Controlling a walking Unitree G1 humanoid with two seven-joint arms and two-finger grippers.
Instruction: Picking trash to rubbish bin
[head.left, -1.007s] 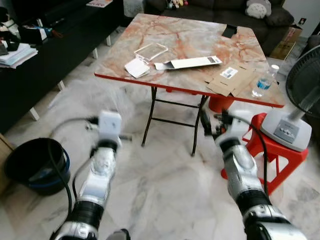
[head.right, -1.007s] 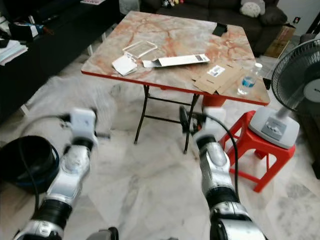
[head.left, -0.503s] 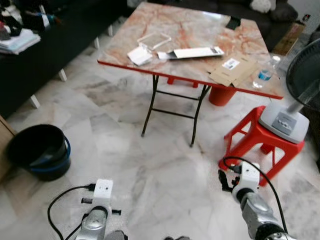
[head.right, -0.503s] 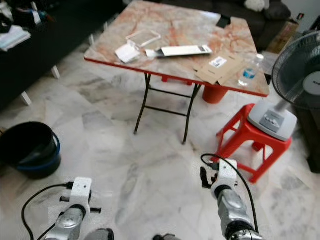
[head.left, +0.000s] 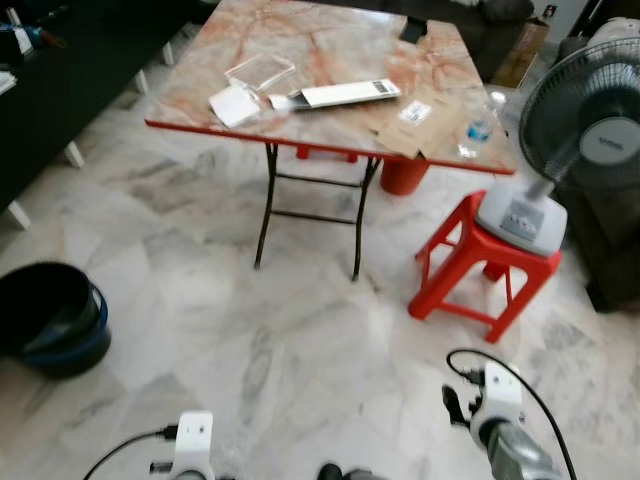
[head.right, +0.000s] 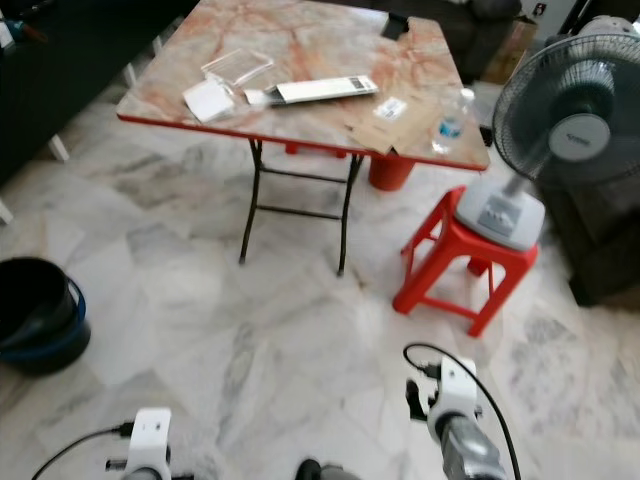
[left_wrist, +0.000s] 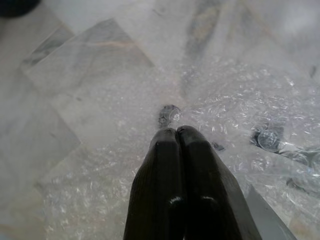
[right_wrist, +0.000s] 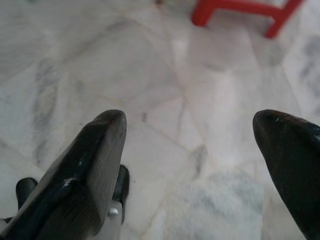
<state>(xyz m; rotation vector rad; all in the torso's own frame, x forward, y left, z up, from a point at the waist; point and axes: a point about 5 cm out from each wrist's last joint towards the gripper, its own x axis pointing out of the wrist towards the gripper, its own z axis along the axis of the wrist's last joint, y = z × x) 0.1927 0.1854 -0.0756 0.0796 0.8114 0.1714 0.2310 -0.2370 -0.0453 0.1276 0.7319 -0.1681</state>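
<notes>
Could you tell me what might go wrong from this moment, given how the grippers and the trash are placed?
The left gripper is shut on bubble wrap held above the floor; its fingers look pressed together, so it may hold the wrap only weakly and let it fall. The loose sheet could also drag or trail. The black bin stands away to the robot's left, so anything weakly held might drop on the way. The right gripper hangs open above the tiles.
</notes>
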